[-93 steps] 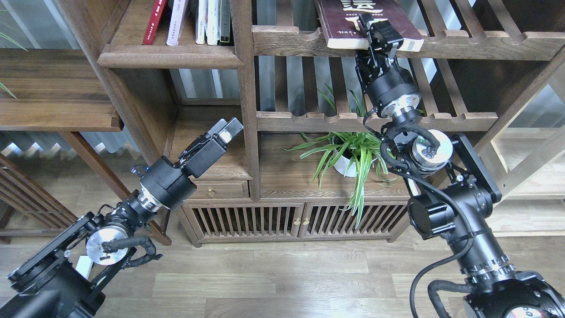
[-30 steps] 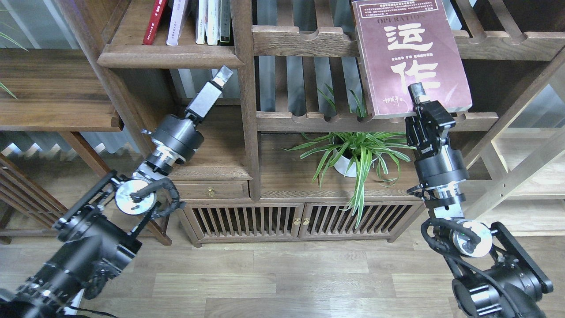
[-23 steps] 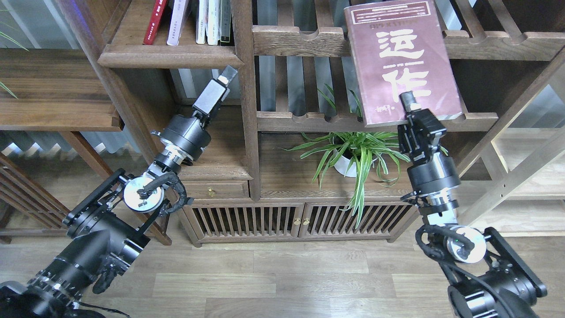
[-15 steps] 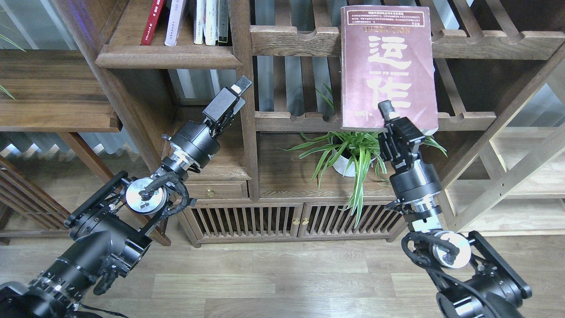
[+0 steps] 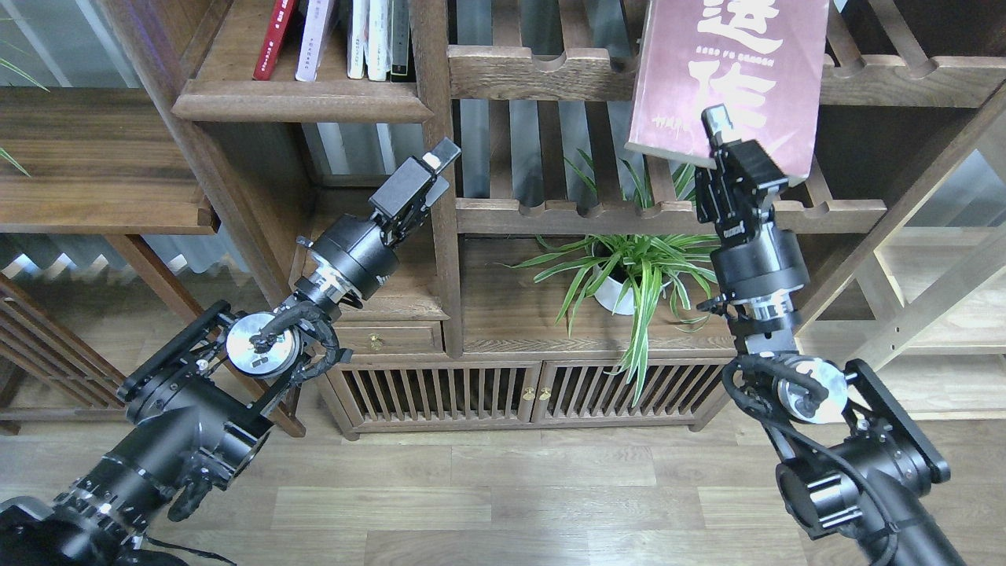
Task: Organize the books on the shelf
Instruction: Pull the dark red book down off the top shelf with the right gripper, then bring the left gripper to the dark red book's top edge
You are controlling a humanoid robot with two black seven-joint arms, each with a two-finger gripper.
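Note:
My right gripper (image 5: 714, 126) is shut on the lower edge of the large maroon book (image 5: 731, 71) with white Chinese characters. It holds the book upright, cover toward me, in front of the slatted racks at the upper right. The red book (image 5: 275, 39) and the pale lavender book (image 5: 314, 39) stand on the dark-brown shelf (image 5: 299, 98) at the upper left. My left gripper (image 5: 440, 155) is raised below that shelf, close to the bookcase's vertical post; its fingers are together and hold nothing.
Slim white- and black-spined books (image 5: 381, 39) stand right of the lavender one. A vertical post (image 5: 436, 157) divides the shelf from the slatted racks (image 5: 550, 212). A potted green plant (image 5: 629, 271) stands on the low cabinet (image 5: 534, 389) between my arms.
My right gripper has carried the maroon book forward and a little right, so its top leaves the view. My left gripper has moved right, nearer the post.

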